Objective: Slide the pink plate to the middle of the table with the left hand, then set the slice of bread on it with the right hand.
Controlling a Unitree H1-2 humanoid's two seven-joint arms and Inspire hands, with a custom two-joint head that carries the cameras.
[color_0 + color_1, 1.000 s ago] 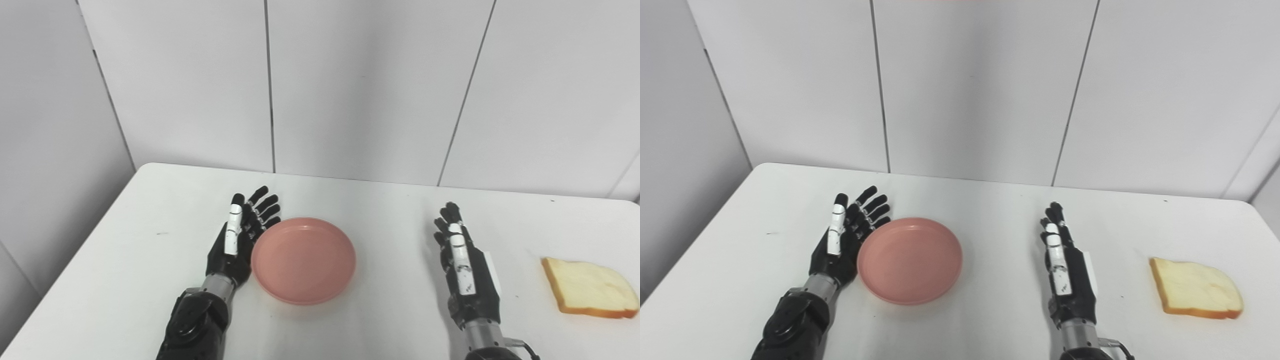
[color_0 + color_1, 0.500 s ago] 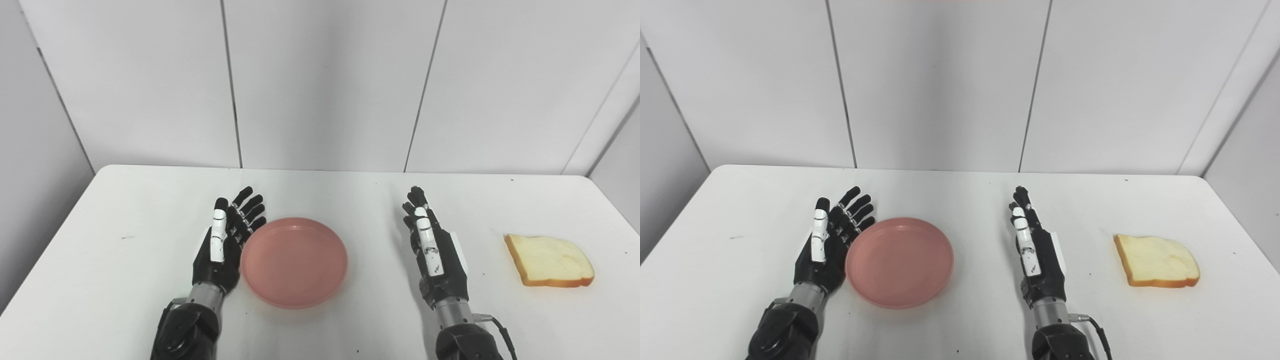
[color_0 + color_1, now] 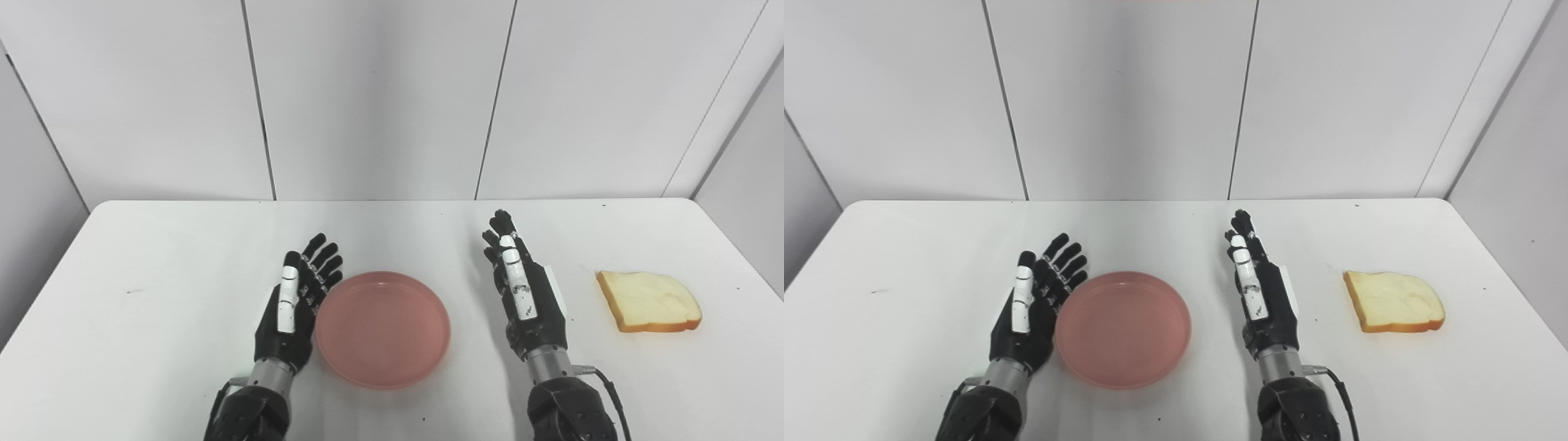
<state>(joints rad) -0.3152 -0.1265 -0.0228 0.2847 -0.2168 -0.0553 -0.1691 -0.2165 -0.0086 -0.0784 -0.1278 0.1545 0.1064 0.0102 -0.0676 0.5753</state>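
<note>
The pink plate lies flat on the white table, near its middle and toward the front. My left hand is open, edge-on, its palm against the plate's left rim. My right hand is open and empty, standing edge-on to the right of the plate with a gap between them. The slice of bread lies flat on the table further right, apart from my right hand. Both also show in the right eye view: the plate and the bread.
The table's back edge meets a white panelled wall. The table's right edge runs to the right of the bread. A cable hangs from my right wrist.
The camera has swung to the right, so the whole picture has shifted. My left hand stays against the plate's left rim, and the two sit slightly further right on the table. The bread has not moved.
</note>
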